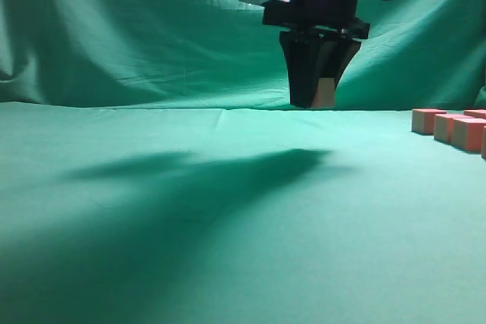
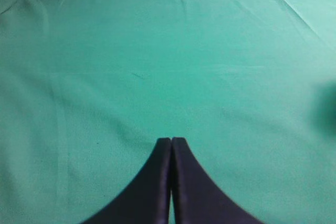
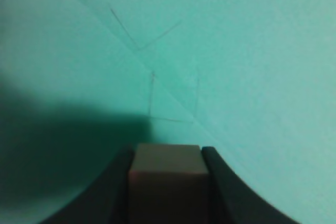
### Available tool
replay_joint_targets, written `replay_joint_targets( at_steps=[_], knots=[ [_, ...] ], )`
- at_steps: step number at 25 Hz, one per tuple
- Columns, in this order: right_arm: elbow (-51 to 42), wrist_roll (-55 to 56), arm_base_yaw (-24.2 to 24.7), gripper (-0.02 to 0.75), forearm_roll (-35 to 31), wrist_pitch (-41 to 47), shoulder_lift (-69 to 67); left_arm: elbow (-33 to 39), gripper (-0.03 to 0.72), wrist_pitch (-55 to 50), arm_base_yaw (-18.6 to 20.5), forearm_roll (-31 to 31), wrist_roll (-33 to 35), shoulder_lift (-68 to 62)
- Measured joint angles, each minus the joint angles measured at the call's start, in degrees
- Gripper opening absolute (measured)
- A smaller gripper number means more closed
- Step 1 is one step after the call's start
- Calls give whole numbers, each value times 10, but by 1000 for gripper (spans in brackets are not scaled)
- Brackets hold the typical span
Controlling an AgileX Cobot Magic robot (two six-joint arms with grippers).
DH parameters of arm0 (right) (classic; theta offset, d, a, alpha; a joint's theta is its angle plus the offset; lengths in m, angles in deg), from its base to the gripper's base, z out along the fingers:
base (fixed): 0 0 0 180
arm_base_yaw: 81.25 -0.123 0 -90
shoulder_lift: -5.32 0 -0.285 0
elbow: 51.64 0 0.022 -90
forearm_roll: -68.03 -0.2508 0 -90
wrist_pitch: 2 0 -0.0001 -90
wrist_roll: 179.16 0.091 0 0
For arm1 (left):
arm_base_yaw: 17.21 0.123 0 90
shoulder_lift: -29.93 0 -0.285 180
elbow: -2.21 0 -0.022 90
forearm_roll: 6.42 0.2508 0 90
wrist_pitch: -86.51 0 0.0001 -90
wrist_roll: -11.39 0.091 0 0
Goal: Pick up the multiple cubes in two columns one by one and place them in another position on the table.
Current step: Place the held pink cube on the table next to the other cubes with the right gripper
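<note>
Right gripper [image 1: 315, 100] hangs above the table [image 1: 228, 210], jaws clamped on 1 cube [image 3: 167, 182]. Left gripper [image 2: 171, 142] has its jaws pressed together over bare cloth; more cubes [image 1: 454, 127] sit far right

A wrinkled green cloth backdrop [image 1: 114, 28] hangs behind, creased and unevenly lit, with darker folds.

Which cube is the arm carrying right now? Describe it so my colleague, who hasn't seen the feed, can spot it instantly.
Start at the green table in the exterior view and look up, centre-right, to the black right gripper hanging over it. The held cube is clamped between its fingers, tan side showing. Unlike the other cubes resting at the table's right edge, it is in the air.
</note>
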Motion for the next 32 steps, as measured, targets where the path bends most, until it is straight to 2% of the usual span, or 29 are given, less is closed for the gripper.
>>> replay_joint_targets(
  at_steps=[12, 32],
  knots=[
    [5, -34, -24, 267, 7, -59, -35, 0, 0, 0, 0, 0, 0, 0],
    [6, -2, -24, 267, 19, -63, -62, 0, 0, 0, 0, 0, 0, 0]
  ],
)
